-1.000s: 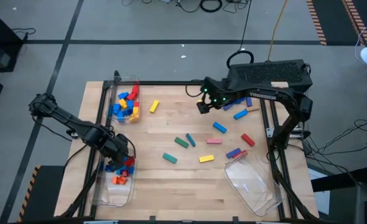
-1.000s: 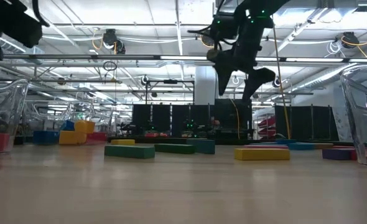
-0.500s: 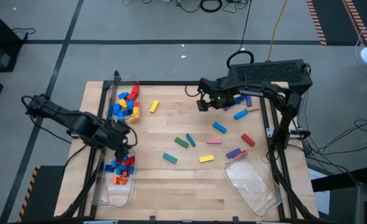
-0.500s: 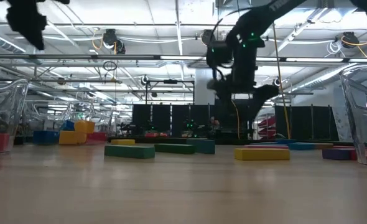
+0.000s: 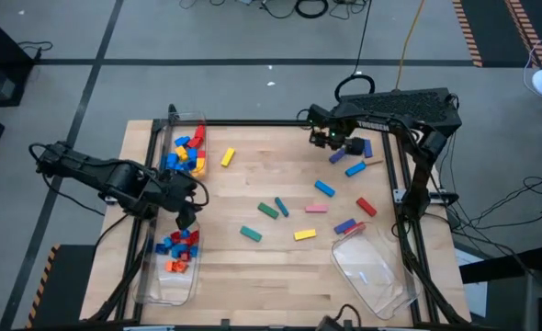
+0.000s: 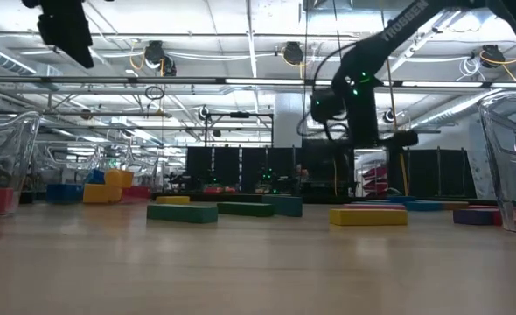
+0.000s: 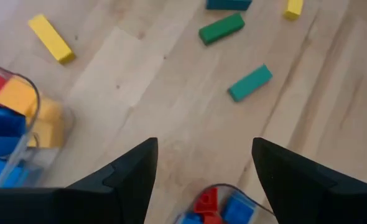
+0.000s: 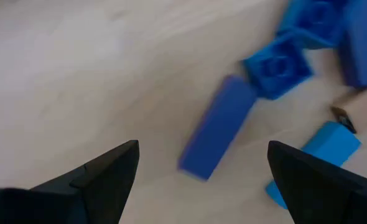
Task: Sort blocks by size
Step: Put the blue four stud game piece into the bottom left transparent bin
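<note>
Loose blocks lie across the wooden table: a yellow block point(image 5: 227, 157), green and teal bars point(image 5: 267, 211), a pink bar point(image 5: 316, 208), a red brick point(image 5: 366, 206) and a cluster of blue blocks point(image 5: 355, 169) at the far right. My left gripper point(image 5: 186, 213) hangs open and holds nothing, above the table by the near-left bin point(image 5: 175, 267). The rim of that bin shows between its fingers point(image 7: 214, 202). My right gripper point(image 5: 338, 144) points down, open, over the blue cluster. A long blue bar point(image 8: 218, 124) lies on the table between its fingers, untouched.
A clear bin point(image 5: 184, 152) at the far left holds blue, yellow and red blocks. The near-left bin holds small blue, red and orange ones. A third clear bin point(image 5: 372, 267) stands at an angle at the near right. Bare wood lies along the near edge.
My left gripper has risen from over the near-left bin, gone a little toward the far edge and tipped more level. My right gripper has moved toward the table's right edge and down over the blue blocks, rolling about its own axis. No block has moved.
</note>
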Action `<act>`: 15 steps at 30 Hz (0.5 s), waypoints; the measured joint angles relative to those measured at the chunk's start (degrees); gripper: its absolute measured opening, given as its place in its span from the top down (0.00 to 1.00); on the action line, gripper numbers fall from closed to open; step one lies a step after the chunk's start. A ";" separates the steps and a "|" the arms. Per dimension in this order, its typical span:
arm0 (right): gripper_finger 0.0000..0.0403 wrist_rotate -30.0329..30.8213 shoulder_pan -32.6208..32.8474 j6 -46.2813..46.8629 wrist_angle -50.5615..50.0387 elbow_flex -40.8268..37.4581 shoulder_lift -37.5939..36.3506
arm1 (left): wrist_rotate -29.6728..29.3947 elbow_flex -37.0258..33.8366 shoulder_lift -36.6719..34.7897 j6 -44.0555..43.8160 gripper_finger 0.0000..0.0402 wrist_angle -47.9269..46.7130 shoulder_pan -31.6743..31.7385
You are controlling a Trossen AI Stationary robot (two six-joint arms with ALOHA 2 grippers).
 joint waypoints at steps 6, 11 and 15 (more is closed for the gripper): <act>0.15 3.00 -1.19 11.06 -2.56 -2.46 0.00 | -0.02 0.00 0.00 5.22 0.35 0.02 2.62; 0.15 3.59 -1.46 20.05 -3.72 -3.85 0.00 | 0.15 0.00 0.00 9.96 0.35 0.02 5.10; 0.15 3.59 -1.95 29.42 -2.87 -4.59 0.00 | 0.28 0.00 0.00 13.67 0.35 0.08 7.32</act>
